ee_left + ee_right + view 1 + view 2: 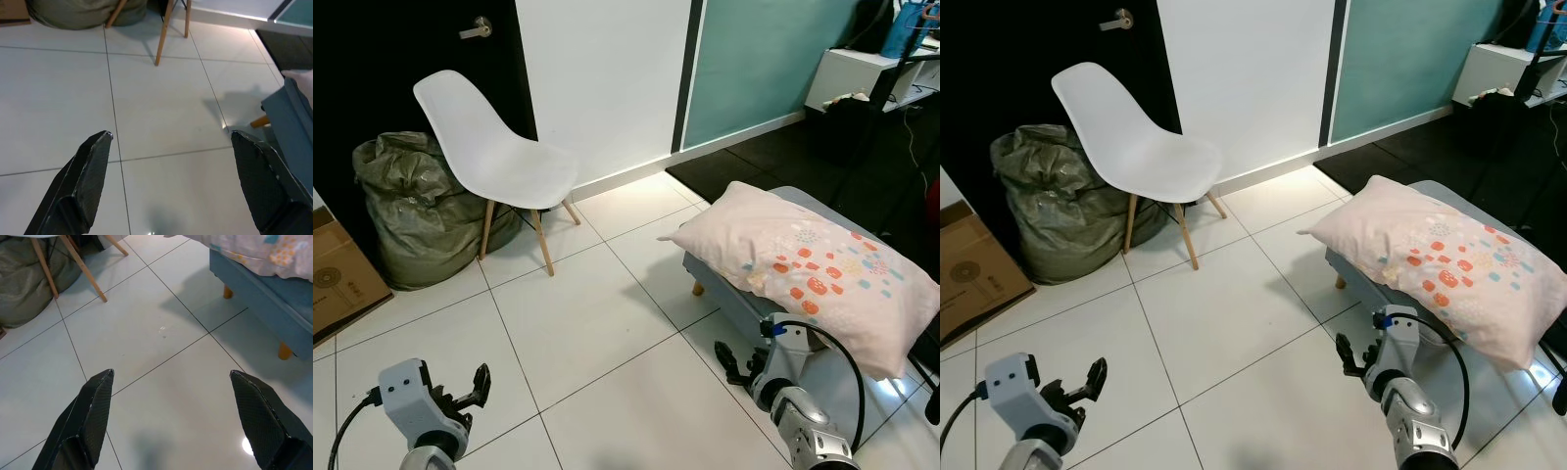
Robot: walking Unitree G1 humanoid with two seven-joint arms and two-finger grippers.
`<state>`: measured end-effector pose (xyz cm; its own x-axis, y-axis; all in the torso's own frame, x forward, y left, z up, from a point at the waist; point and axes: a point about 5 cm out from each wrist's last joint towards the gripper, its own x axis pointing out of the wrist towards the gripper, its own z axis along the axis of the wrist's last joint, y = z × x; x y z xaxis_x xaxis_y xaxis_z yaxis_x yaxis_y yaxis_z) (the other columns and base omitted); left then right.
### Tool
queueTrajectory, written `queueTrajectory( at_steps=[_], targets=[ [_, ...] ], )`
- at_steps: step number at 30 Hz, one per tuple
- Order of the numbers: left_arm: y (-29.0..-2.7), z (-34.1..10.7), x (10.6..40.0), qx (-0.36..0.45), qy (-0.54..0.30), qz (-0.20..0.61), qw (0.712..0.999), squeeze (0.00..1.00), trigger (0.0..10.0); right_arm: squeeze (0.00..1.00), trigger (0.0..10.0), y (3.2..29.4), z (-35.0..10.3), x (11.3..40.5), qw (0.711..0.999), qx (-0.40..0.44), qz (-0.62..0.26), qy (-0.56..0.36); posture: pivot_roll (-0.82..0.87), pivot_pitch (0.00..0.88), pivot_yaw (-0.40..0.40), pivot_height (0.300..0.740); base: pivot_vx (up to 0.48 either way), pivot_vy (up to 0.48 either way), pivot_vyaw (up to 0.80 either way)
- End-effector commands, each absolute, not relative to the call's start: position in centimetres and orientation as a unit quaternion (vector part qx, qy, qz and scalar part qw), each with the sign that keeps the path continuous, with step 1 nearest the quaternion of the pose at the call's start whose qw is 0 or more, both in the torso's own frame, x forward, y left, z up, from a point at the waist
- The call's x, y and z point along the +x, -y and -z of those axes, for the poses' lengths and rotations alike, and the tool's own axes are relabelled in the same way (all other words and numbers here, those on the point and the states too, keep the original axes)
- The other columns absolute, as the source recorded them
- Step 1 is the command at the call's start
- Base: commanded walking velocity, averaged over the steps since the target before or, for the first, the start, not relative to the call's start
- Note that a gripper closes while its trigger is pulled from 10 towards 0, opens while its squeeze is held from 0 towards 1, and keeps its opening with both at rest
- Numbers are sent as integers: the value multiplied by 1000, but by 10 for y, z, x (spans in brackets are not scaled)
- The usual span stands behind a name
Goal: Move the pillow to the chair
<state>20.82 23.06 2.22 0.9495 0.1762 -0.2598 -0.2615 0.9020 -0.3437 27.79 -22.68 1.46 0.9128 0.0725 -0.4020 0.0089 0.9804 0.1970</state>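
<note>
The pillow point(813, 269) lies on a low blue-grey bench point(734, 299) with short wooden legs, to my right and a little ahead of me. It is pale pink with small red, orange and blue prints, and it covers most of the bench top, with one corner reaching out past the bench edge toward the middle of the room. The chair point(494, 147) stands well apart from it, ahead and to my left. It is a white shell chair on wooden legs, and its seat carries nothing. Behind the chair there is a full green sack point(411, 211) against the black door point(372, 69), and a cardboard box point(342, 279) stands at the far left. The floor point(578, 323) between the chair and the bench is of white tiles.

My left gripper point(478, 385) is low at my left side, above the tiles, and its fingers point(88, 171) are spread wide with only floor between them. My right gripper point(732, 362) is low at my right side, just beside the near edge of the bench and below the pillow. Its fingers point(93, 411) are also spread apart and they hold nothing.
</note>
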Motion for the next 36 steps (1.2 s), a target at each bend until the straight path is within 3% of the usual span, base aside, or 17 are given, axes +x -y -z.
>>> queueTrajectory(
  at_steps=[1,13,20,36],
  targets=[
    [-232,-17,206,-188,-121,-119,968,0,10000,0,10000,223,-8,274,968,99,-25,-227,-85,55,13,740,0,0,0],
    [-229,-17,205,-180,-128,-99,970,0,10000,0,10000,225,-7,270,968,115,-20,-221,-98,68,29,740,0,0,0],
    [-225,-17,204,-180,-125,-96,971,0,10000,0,10000,229,-7,269,967,115,-17,-227,-114,83,12,740,285,0,0],
    [-218,-18,205,-183,-123,-85,972,0,10000,0,10000,237,-8,269,965,115,-10,-234,-138,90,11,740,304,0,-778]
  ],
)
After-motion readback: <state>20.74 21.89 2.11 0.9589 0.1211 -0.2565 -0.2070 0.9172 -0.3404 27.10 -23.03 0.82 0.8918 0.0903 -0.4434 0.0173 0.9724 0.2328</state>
